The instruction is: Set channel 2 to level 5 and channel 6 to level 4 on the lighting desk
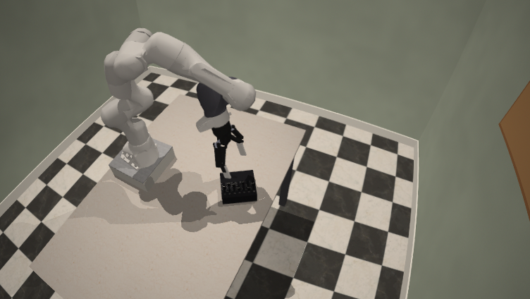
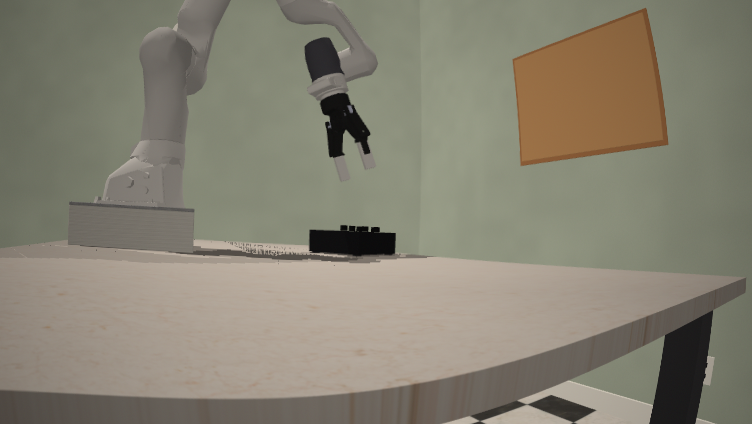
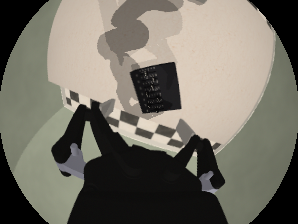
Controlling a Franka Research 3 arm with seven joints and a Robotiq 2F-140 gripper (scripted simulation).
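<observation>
The hand hangs wide open and holds nothing. Well below it, apart from its fingertips, the black lighting desk stands flat on the counter.

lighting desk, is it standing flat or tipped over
Standing flat. In the exterior view the lighting desk sits level on the table, fader caps pointing up, with the open end effector hanging well above it.

The fader caps on the lighting desk were too small for their levels or scale marks to be read in any view. The exterior view cut off the arm's upper links, and the top view cut off most of the orange board. In the wrist view the gripper's own fingers hid small parts of the near table edge.
</observation>
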